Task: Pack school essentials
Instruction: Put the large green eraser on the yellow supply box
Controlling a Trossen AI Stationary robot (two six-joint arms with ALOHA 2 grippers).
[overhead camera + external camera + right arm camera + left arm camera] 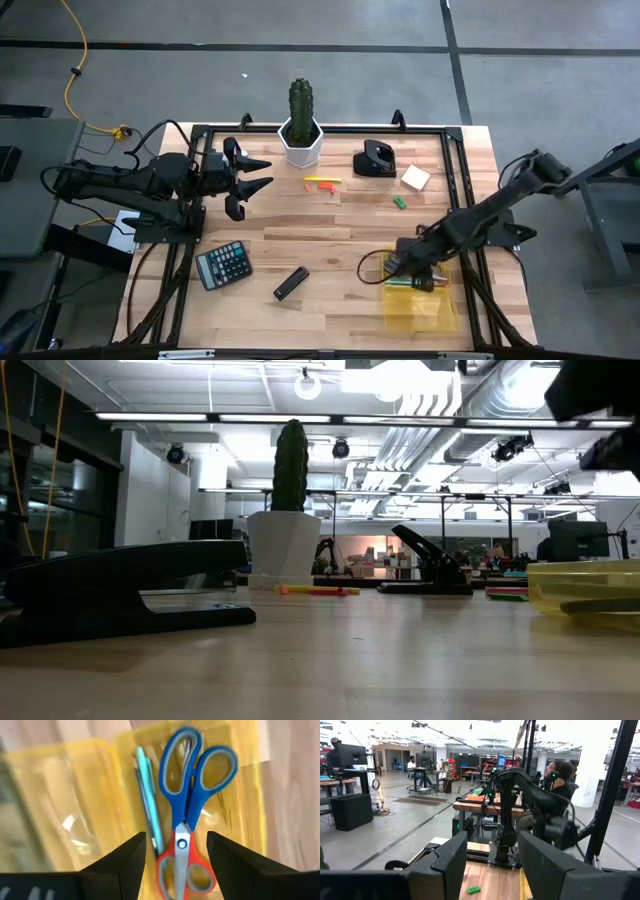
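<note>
Yellow plastic case [75,795] lies directly below the right gripper [175,851], whose fingers stand apart over blue scissors [192,775], red scissors [185,862] and teal pen [148,802]. Descending carelessly, it could snag the handles.

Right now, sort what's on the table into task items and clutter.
For packing:
- blue scissors and red scissors, already in the yellow case under the open right end effector
- teal pen, also in the case
- yellow and red markers
- green block
- sticky-note pad

Lying about:
- calculator
- black bar
- hole punch
- potted cactus
</note>
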